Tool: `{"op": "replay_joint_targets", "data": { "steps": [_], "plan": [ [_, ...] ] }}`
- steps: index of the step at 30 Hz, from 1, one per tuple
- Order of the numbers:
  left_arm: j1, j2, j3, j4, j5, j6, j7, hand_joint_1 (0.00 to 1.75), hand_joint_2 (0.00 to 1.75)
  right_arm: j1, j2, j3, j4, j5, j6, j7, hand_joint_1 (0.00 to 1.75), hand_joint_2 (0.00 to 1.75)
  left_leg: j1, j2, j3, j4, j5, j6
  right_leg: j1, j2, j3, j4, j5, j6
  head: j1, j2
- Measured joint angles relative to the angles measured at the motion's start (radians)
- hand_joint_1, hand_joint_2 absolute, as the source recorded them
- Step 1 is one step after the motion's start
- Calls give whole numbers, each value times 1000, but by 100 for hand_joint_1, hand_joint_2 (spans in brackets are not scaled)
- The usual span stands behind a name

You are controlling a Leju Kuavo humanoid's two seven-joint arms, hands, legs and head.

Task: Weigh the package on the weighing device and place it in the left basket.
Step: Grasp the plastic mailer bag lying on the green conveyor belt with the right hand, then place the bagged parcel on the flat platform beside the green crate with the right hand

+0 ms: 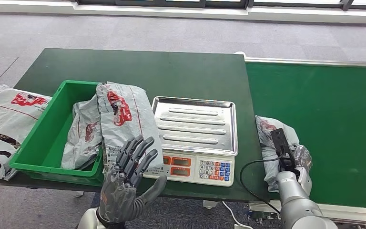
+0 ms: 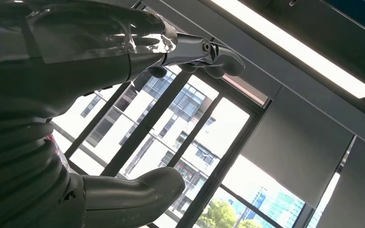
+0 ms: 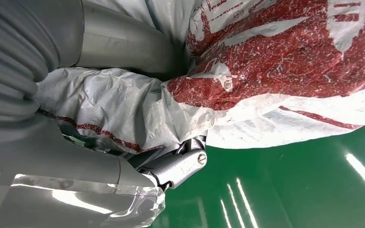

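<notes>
- Far left: a large white plastic bag with red and black print [image 1: 2, 124] hangs off the left end of the dark green surface [image 1: 171, 71].
- Next: green rectangular plastic basket [image 1: 47, 138] at the surface's front-left. One crumpled grey poly mailer [image 1: 83, 136] lies inside it; a second grey poly mailer with red print [image 1: 124, 119] lies over the basket's right rim, leaning toward the scale.
- Left hand [image 1: 126, 183]: raised in front of the surface edge, palm forward, just before the basket's right corner. Fingers [image 1: 138, 150] spread apart, holding nothing. In the left wrist view the thumb [image 2: 138, 187] and fingers [image 2: 204, 50] stand apart with windows behind them.
- Centre: white electronic scale with a steel tray [image 1: 195, 125], red displays and a keypad on its front. Nothing on the tray.
- Right of the scale: bright green conveyor belt [image 1: 324, 119] butts against the surface.
- Task package: grey poly-mailer package with red print [image 1: 274, 138] lies on the belt at its left edge, near the front, well apart from the basket.
- Right hand [image 1: 290, 164]: down on the package. In the right wrist view the thumb [image 3: 123, 42] and fingers [image 3: 180, 166] close around a bunched fold of the package [image 3: 275, 66], which rests on the belt [image 3: 290, 185].
</notes>
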Motion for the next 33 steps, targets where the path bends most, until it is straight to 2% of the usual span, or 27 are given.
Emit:
{"op": "replay_joint_targets", "data": {
  "steps": [4,7,9,12,14,16,19,24,33],
  "plan": [
    [0,0,0,0,0,0,0,0,175,1,0,2,0,-6,-4,-1,175,175,0,0,0,0,0,0,0,0,0,0,0,0,0,0],
    [0,0,0,0,-2,0,0,0,175,4,0,4,0,-43,-46,-32,175,175,0,0,0,0,0,0,0,0,0,0,0,0,0,0],
    [0,0,0,-1,-6,-1,1,0,175,11,1,3,-4,-116,-133,-111,175,175,0,-2,-1,0,0,0,0,-2,0,0,0,0,0,0],
    [0,-1,0,-3,-13,-3,6,0,175,21,7,-3,-42,-287,-289,-293,175,175,0,-4,-2,0,0,0,0,-3,0,0,-1,1,0,0],
    [0,-1,0,-4,-18,-3,11,0,175,30,18,-9,-97,-403,-343,-396,175,175,0,-4,-1,0,0,0,0,-3,0,0,-1,1,0,0],
    [0,-1,0,-5,-22,3,16,0,175,54,47,-11,-201,-490,-358,-446,175,175,0,-4,-1,0,0,0,0,-2,0,0,-1,1,0,0],
    [-1,-1,-1,-2,-24,22,22,0,175,97,113,-1,-406,-544,-362,-465,175,175,0,-4,-2,0,0,0,0,-2,-1,0,-1,1,0,0],
    [-4,0,-2,8,-24,45,30,0,175,123,196,22,-642,-524,-362,-468,175,175,0,-2,-2,0,0,-1,0,-1,-2,1,-2,0,0,0],
    [-10,1,-6,16,-25,49,44,0,175,140,248,72,-776,-534,-362,-468,175,175,0,-2,-2,0,0,0,0,-1,-2,1,-1,0,0,0]
  ]
}}
